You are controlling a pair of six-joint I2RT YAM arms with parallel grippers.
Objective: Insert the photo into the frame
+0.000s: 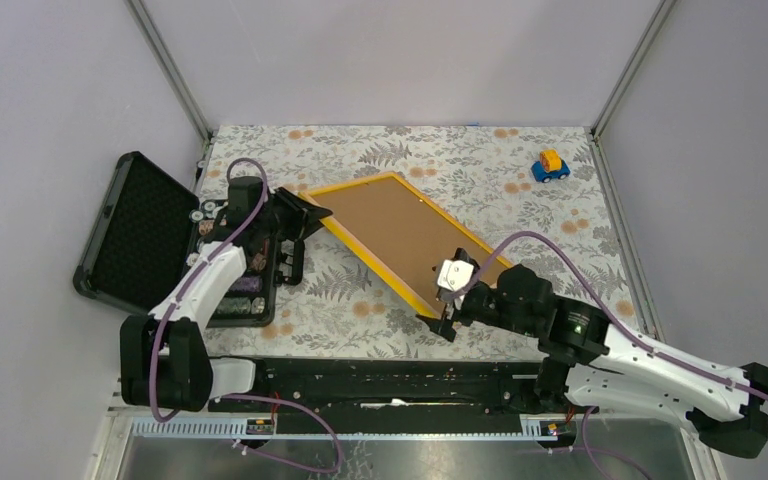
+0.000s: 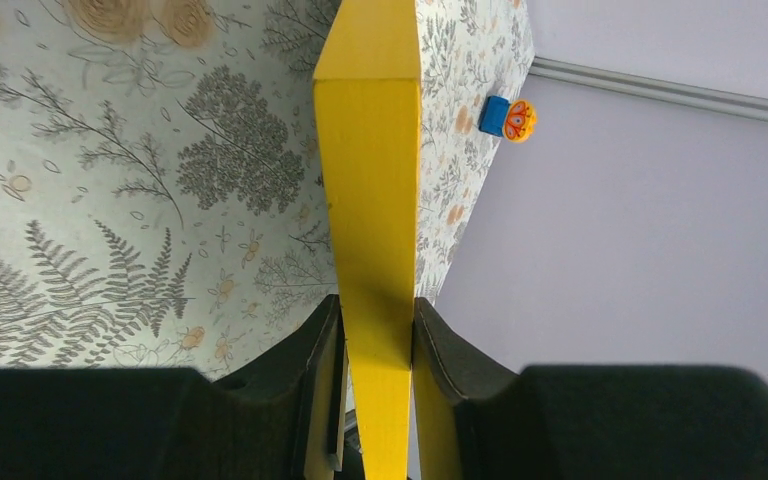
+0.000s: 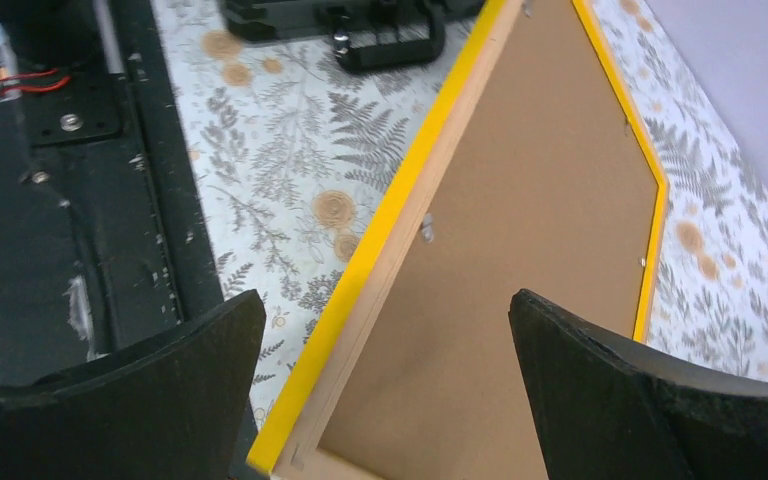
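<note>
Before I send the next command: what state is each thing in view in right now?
left fingers: shut on the frame, near a corner.
right fingers: open, straddling the frame's near corner.
frame: back side up.
backing board: seated in the frame.
black case: open, lid laid back.
toy car: upright on its wheels.
photo: not visible.

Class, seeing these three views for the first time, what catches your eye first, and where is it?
The big yellow frame stretches slantwise across mid-table, brown backing up, its far-left corner pinched by the left gripper, while the right gripper gapes open at its near-right corner. An open black case sits at the left edge, and a small toy car in the far right corner.
</note>
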